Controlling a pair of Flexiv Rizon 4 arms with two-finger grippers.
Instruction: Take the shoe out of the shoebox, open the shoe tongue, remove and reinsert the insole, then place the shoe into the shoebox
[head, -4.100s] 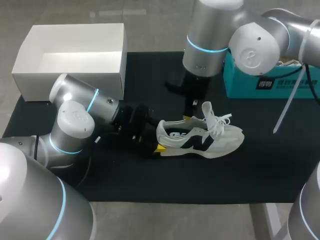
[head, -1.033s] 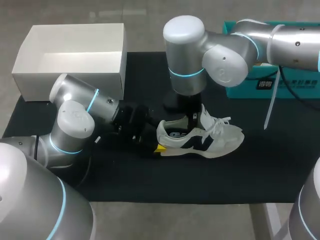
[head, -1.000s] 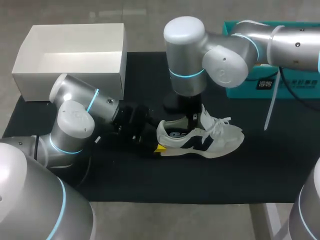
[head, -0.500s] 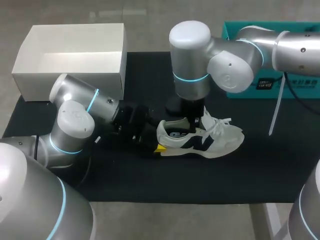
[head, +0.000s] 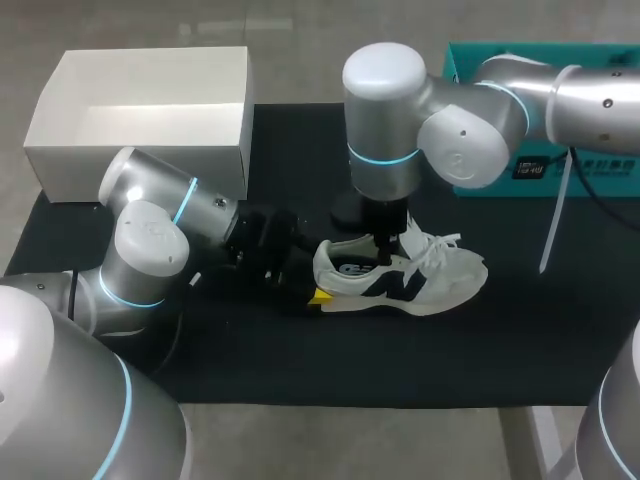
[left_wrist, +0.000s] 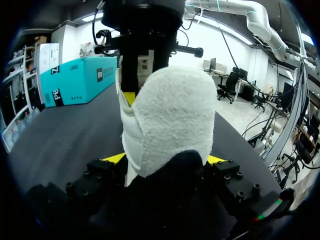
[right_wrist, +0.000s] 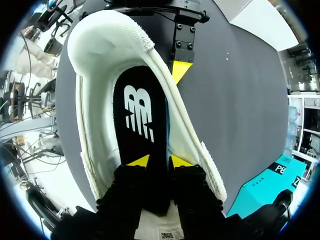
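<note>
Within the shoe (head: 400, 280), right end effector (right_wrist: 158, 161) reaches for the insole (right_wrist: 140, 115); left end effector (left_wrist: 164, 158) clamps the heel (left_wrist: 170, 115); a crooked pull could snag the insole or tug the shoe free.

Shoe (head: 440, 275) on the table (head: 300, 350), right of and before the shoebox (head: 140, 150).

Black table top over a grey tiled floor. On the table's far left corner, partly overhanging the edge: an open white shoebox (head: 140, 150). At the table's far right edge: a teal box (head: 485, 185). Near the table's middle: a white shoe (head: 440, 285) with dark side markings, standing on its sole, heel toward the left and toe toward the right, well apart from both boxes.
</note>
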